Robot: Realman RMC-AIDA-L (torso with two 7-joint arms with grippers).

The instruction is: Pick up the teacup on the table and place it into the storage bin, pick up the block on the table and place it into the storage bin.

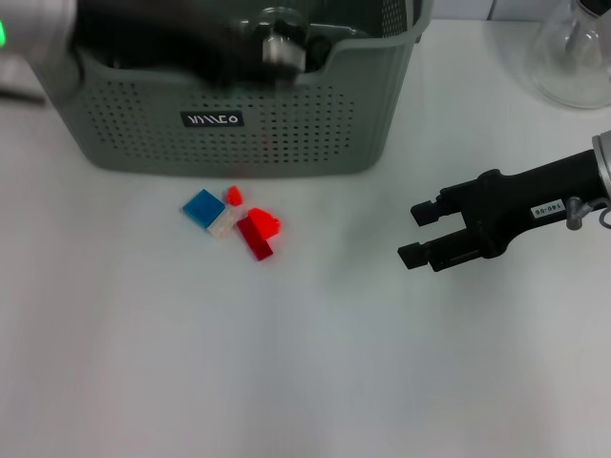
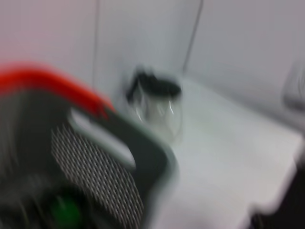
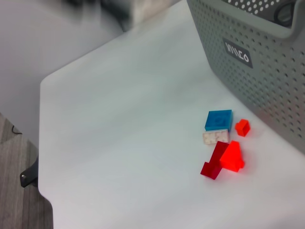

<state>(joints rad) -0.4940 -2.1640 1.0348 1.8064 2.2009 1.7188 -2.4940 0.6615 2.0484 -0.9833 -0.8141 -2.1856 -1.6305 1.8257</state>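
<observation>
Head view: a cluster of small blocks [image 1: 234, 221] lies on the white table [image 1: 286, 382] just in front of the storage bin [image 1: 239, 124]. The right tool [image 1: 416, 233], fingers spread and empty, is seen to the right of the blocks and nearer to them. The left tool [image 1: 277, 48] is blurred above the bin; its grip cannot be told.

Left wrist view: the bin's rim [image 2: 143, 143] and a glass jug [image 2: 157, 102] are shown.

Right wrist view: the blocks [image 3: 223, 143] are seen beside the bin's wall [image 3: 252, 62]. No teacup can be made out with certainty.

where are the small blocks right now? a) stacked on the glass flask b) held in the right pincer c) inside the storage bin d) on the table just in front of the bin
d: the blocks lie in a cluster on the table just in front of the storage bin, while the right pincer is open and empty off to their side.
</observation>
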